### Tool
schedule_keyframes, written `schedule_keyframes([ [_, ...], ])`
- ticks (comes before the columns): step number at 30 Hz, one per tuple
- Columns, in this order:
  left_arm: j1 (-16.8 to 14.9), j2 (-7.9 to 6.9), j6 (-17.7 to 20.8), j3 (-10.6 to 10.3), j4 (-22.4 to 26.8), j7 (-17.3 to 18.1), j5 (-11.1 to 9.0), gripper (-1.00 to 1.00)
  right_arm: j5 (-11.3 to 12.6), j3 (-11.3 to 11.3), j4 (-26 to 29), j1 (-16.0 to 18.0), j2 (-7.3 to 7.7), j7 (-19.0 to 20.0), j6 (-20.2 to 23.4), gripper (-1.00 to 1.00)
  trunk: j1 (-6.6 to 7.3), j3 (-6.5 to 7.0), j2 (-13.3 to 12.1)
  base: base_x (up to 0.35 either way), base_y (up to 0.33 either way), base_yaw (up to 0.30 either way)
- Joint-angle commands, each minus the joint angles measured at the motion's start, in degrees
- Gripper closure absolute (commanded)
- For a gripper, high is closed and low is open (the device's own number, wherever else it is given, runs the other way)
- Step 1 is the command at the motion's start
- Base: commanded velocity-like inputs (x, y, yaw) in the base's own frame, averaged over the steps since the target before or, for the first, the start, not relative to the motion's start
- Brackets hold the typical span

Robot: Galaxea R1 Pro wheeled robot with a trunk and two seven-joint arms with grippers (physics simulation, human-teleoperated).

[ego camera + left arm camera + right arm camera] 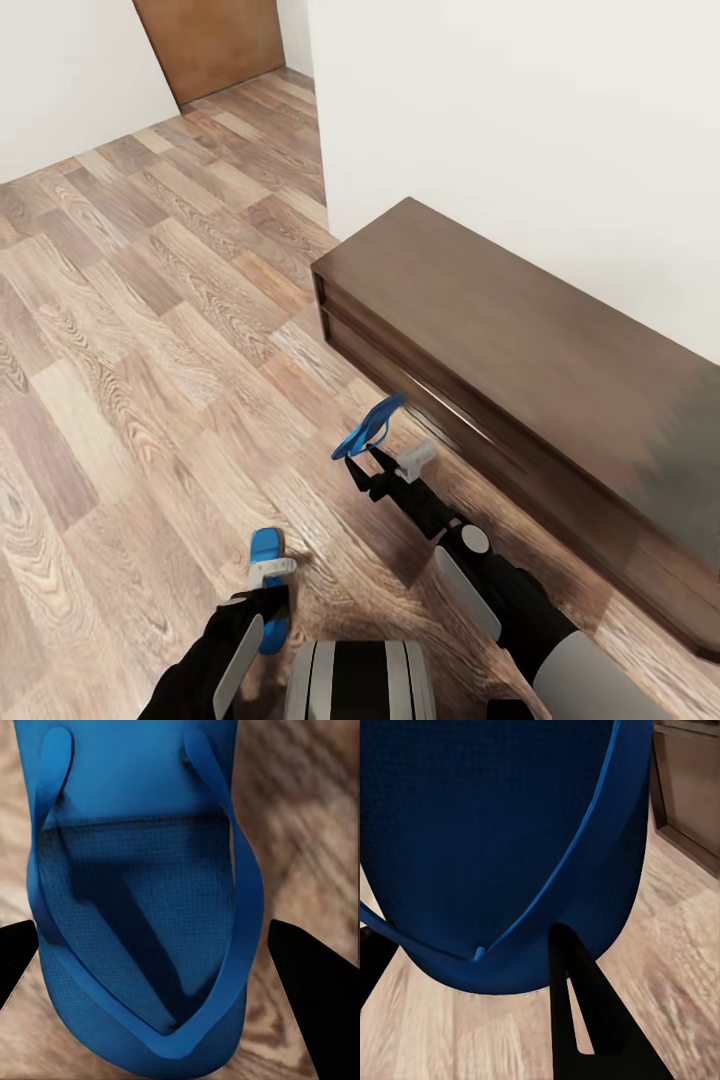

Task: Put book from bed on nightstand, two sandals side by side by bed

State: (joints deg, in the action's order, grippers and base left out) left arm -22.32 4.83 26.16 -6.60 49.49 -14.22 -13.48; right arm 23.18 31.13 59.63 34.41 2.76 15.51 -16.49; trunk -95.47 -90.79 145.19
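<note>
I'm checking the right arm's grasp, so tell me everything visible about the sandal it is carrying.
The sandal in the right gripper is a bright blue flip-flop with a finely textured sole and a smooth Y-shaped strap; it looks like foam or rubber. It is held off the wood floor, tilted on edge, beside the long dark cabinet. The dark fingers pinch one rounded end of it.

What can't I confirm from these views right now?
- Left sandal: middle hidden by the left gripper, head view; grip unclear.
- Right sandal: heel end cut off by the right wrist view's edge.
- Long cabinet: right end blurred and cut off, head view.
</note>
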Motion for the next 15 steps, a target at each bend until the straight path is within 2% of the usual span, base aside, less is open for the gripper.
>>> schedule_keyframes([
  [1,0.0,-0.05,0.2,-0.1,0.1,-0.5,-0.7,1.00,0.6,0.2,0.0,0.1,0.05,0.2,-0.1,1.00,0.03,0.20,0.0,0.000,0.000,0.000],
  [15,0.0,-0.08,0.1,0.9,0.1,-0.5,-0.7,1.00,0.7,0.2,-0.3,0.0,0.03,0.2,-0.4,1.00,0.39,3.30,-0.2,0.000,0.000,0.000],
])
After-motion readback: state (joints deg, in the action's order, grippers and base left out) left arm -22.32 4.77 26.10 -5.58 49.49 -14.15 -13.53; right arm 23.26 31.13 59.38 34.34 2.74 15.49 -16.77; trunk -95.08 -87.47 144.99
